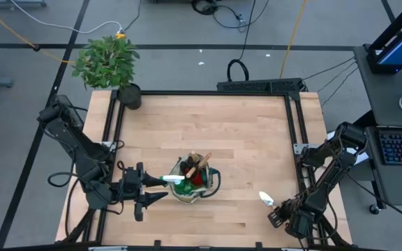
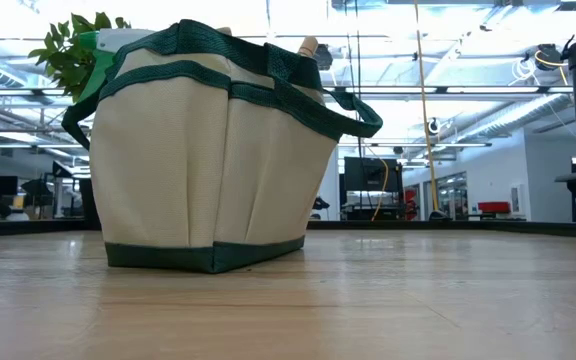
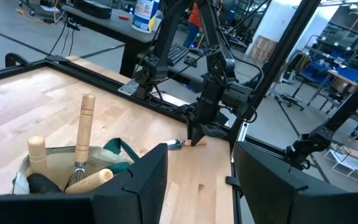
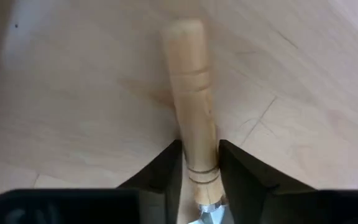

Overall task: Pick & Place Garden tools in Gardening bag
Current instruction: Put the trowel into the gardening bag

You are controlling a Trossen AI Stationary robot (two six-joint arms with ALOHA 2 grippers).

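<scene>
The beige gardening bag [image 1: 194, 180] with green trim stands on its base at the table's middle; it also shows in the low view [image 2: 208, 150]. Several wooden tool handles [image 3: 86, 124] stick up out of it, with something red [image 1: 198, 176]. A green spray bottle's white head [image 1: 173, 179] juts over the bag's left rim. My left gripper [image 1: 152, 189] is open and empty just left of the bag. My right gripper [image 1: 278, 213], near the table's front right corner, is shut on a wooden-handled trowel [image 4: 191, 93], whose metal blade [image 1: 264, 199] points toward the bag. My right gripper pinches the trowel's wooden handle between its two fingers, at the end next to the metal blade [image 4: 199, 158]. The fingers come from above, pointing down, and lie across the handle. The trowel lies about level; I cannot tell whether it rests on the table or hangs just above it.
A leafy plant in a black pot [image 1: 128, 94] stands at the table's far left corner. A black frame rail [image 1: 295, 132] runs along the table's edges. Bare wood lies between the bag and the right gripper.
</scene>
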